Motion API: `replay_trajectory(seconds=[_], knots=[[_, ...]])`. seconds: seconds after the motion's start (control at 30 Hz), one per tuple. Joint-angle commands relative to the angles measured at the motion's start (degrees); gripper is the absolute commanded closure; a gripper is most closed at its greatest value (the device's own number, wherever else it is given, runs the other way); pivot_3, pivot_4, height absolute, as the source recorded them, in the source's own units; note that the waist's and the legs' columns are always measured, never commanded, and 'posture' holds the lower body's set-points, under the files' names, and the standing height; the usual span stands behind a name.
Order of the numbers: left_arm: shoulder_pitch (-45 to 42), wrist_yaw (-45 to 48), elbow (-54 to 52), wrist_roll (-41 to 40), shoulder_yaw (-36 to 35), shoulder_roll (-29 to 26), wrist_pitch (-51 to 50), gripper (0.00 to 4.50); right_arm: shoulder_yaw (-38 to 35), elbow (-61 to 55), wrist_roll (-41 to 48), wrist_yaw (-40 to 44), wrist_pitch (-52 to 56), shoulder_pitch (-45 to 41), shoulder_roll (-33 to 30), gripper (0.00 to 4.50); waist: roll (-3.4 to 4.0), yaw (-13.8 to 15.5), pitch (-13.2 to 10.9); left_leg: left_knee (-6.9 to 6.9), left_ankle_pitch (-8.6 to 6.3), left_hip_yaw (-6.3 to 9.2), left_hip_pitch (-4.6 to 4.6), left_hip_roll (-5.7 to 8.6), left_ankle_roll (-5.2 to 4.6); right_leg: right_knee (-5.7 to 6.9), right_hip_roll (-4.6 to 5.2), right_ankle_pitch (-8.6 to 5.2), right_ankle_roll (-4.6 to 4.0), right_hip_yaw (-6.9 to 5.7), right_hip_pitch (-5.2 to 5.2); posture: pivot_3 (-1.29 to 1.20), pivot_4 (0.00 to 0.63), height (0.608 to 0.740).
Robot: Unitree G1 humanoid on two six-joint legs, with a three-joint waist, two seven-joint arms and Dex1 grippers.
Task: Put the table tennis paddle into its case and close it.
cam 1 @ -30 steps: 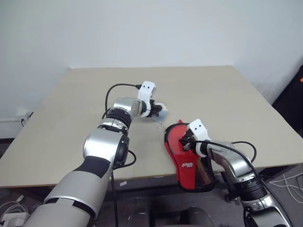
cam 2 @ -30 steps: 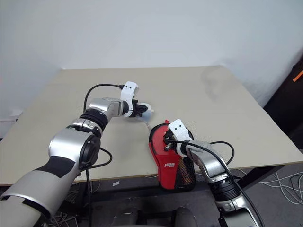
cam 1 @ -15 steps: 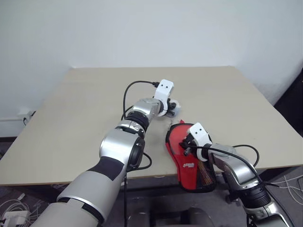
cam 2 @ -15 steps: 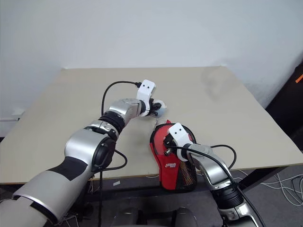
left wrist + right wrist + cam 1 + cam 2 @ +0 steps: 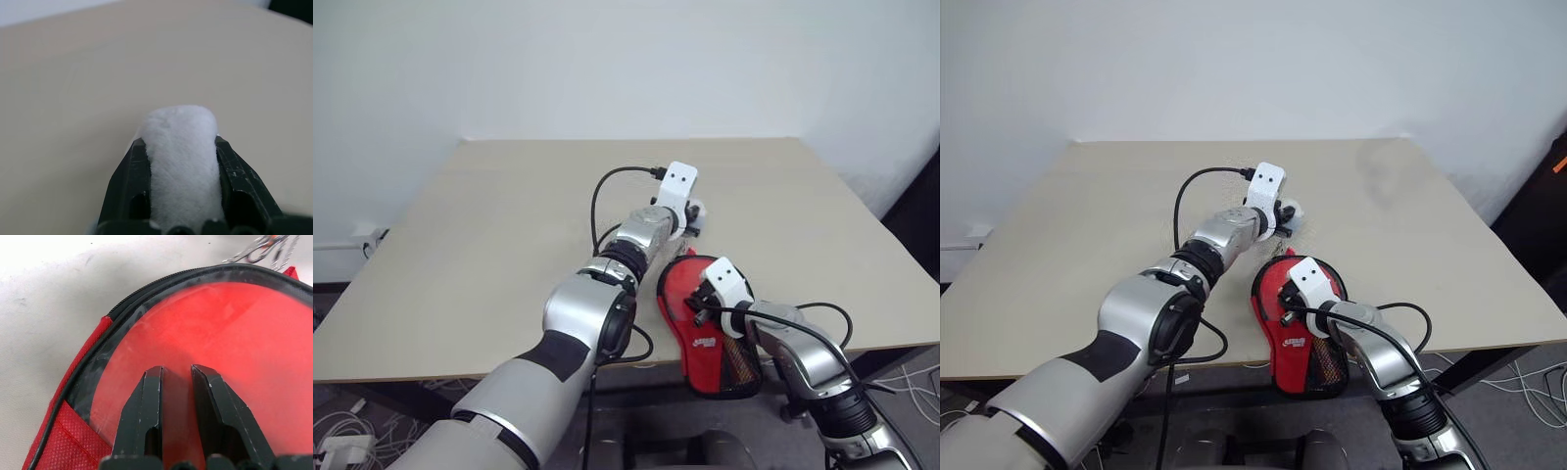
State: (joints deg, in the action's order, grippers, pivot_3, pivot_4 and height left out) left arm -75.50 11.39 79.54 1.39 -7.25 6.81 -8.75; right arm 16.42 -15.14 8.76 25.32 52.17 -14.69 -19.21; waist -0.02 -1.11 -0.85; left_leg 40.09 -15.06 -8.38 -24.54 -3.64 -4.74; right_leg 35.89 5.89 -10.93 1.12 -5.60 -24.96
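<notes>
A tan table is sitting by a white wall.
The nearly shut right gripper is pressing on the red case at lower right; the left gripper is squeezing a white fluffy pad just above.

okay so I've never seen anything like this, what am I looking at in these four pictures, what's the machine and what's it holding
It is a humanoid robot with two arms, each ending in a two-fingered pincer. Two pictures come from cameras in its head, looking down over a beige table. The other two come from cameras on its wrists. A red paddle-shaped case lies at the table's near edge; something red shows through its clear window. The right pincer, nearly shut, rests on that window. The left pincer grips a white fluffy pad, just beyond the case's top.
</notes>
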Motion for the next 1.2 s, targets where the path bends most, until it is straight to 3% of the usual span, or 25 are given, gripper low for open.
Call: replay_trajectory(seconds=[0.03,0.37,0.6,0.73,1.0,1.1,1.17,1.2], knots=[[-3.97,-2.40,-2.21,0.81,-0.29,1.16,5.49,3.23,3.03,4.51,-0.77,-0.06,3.30,2.48,-0.18,3.53,0.00,0.00,0.00,0.00,-0.01,0.01,0.00,0.00,-0.01,-0.01,0.00,0.00,0.00,-0.01,0.01,0.00,0.000,0.724],[-0.27,3.86,-2.03,8.99,8.54,5.38,10.06,3.23,2.76,5.13,-1.09,-0.31,2.97,1.79,-0.29,3.53,0.00,-0.04,0.00,0.00,-0.04,0.01,0.01,-0.01,0.00,-0.01,-0.01,-0.01,0.00,-0.02,0.02,0.00,0.000,0.724],[2.16,17.85,-2.40,11.23,12.89,5.51,12.13,3.23,2.66,5.06,-1.09,-0.32,2.82,2.03,-0.44,3.53,0.01,-0.05,0.01,0.01,-0.11,0.01,0.02,-0.02,0.06,-0.01,0.00,-0.04,-0.06,-0.02,0.00,0.00,0.000,0.724],[4.43,28.03,-3.01,14.11,17.39,4.26,15.08,2.27,2.78,5.56,-1.13,0.11,2.25,1.36,-0.57,3.53,0.02,-0.05,0.03,0.02,-0.15,0.12,0.03,-0.02,-0.02,-0.01,0.01,-0.04,-0.11,-0.02,0.01,0.00,0.000,0.724],[5.11,34.74,-3.93,13.23,18.02,1.94,14.83,2.27,3.35,7.56,-1.44,0.71,0.94,0.03,-0.31,3.53,0.01,-0.15,0.11,0.04,-0.19,0.15,0.06,-0.06,-0.10,-0.01,0.01,-0.02,-0.25,-0.02,0.01,0.00,0.000,0.724],[4.79,35.53,-4.22,12.31,17.21,1.50,14.73,1.70,3.57,8.14,-1.47,0.94,0.64,-0.48,-0.20,3.53,0.01,-0.16,0.13,0.05,-0.17,0.16,0.07,-0.07,-0.15,0.00,0.01,-0.03,-0.24,-0.02,0.02,0.00,0.000,0.724],[4.37,38.28,-4.69,11.01,16.15,0.87,14.88,1.02,3.68,8.39,-1.42,1.27,0.46,-0.85,-0.28,3.53,0.02,-0.21,0.13,0.05,-0.14,0.16,0.07,-0.07,-0.19,0.00,0.00,-0.04,-0.24,-0.02,0.02,0.00,0.000,0.724],[4.12,39.66,-4.84,10.39,15.60,0.57,14.58,1.02,3.77,8.49,-1.43,1.47,0.34,-1.00,-0.38,3.53,0.02,-0.31,0.13,0.05,-0.14,0.15,0.07,-0.08,-0.20,0.01,0.00,-0.03,-0.24,-0.02,0.01,0.00,0.000,0.724]])
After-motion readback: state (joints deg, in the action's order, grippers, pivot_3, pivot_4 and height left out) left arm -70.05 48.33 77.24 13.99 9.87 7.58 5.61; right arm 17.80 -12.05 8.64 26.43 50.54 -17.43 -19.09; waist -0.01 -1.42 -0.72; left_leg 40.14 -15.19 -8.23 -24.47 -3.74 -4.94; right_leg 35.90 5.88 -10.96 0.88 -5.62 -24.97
